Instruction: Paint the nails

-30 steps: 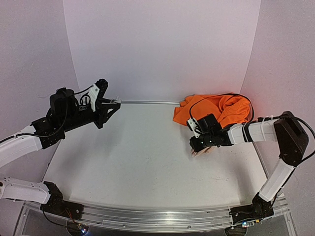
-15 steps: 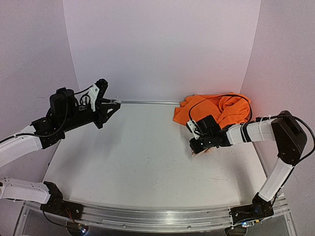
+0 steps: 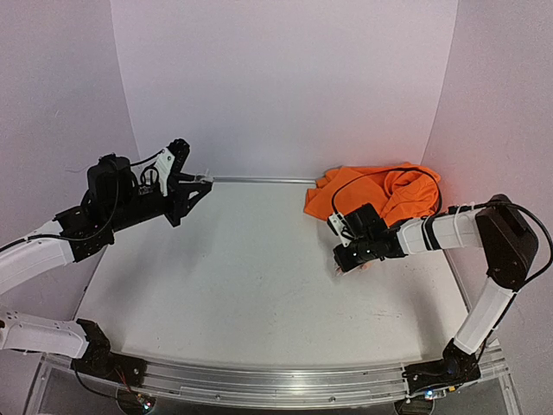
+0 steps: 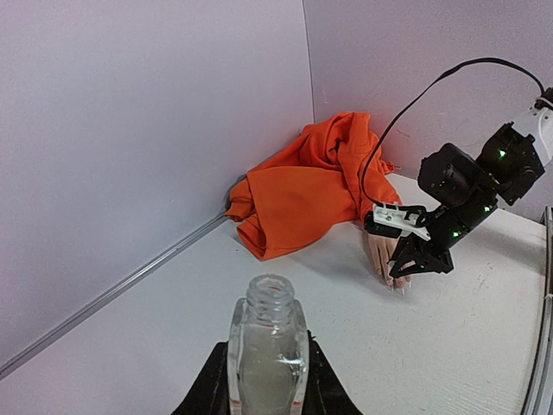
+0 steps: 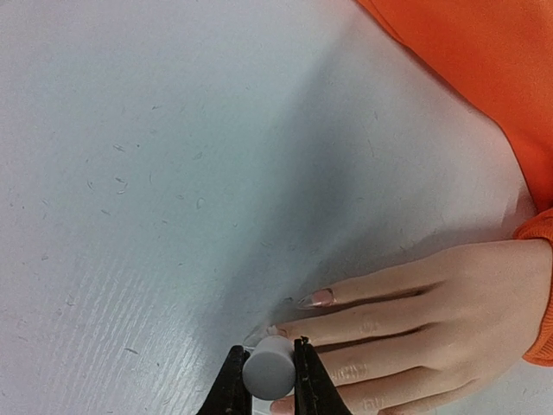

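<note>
On the table at its right rear, the hand lies flat, nails away from the orange sleeve. The right gripper pinches a grey cap at the fingertips. Well apart, the left gripper clamps an uncapped bottle.

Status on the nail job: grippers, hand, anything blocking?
Left gripper shut on open clear bottle, apart from mannequin hand. Right gripper shut on grey cap, at the nails. Nothing blocking.

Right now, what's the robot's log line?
left gripper: shut on clear bottle | right gripper: shut on grey cap | place: at mannequin hand fingertips
</note>
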`<state>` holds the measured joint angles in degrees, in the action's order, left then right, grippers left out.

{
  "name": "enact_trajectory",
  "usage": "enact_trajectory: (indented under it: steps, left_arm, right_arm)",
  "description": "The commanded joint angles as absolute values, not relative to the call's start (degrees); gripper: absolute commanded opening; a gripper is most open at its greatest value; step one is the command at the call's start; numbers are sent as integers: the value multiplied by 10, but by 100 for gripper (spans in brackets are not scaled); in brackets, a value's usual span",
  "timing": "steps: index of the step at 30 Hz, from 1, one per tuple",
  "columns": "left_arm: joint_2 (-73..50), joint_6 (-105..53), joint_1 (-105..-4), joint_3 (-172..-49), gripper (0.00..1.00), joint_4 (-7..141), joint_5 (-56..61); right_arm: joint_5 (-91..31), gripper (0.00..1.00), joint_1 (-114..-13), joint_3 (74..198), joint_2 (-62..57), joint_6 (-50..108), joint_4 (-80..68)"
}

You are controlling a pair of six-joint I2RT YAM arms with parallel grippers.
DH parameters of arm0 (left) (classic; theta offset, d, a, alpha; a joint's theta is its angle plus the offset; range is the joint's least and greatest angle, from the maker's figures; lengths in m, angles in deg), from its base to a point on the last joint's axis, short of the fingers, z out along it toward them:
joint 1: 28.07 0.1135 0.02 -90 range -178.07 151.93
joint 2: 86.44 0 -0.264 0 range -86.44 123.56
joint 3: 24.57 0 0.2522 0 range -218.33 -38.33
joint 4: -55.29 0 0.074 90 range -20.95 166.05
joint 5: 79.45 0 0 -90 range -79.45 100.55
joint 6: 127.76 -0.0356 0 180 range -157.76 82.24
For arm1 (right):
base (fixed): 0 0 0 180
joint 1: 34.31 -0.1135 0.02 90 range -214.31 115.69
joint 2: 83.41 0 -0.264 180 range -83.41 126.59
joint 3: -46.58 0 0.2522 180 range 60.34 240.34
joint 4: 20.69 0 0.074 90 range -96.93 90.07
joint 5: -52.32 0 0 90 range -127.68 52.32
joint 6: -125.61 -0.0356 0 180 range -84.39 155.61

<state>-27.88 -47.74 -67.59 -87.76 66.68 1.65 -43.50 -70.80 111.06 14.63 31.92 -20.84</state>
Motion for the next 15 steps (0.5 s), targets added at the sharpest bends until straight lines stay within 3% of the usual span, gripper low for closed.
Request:
enact_trajectory:
  steps: [1, 15]
  left_arm:
    - [-284, -470, -672, -885, 0, 649, 12]
    - [-284, -469, -672, -884, 0, 649, 11]
  right_arm:
    - [-439, 0, -711, 1118, 147, 311, -189]
    - [-412, 0, -714, 1121, 152, 313, -185]
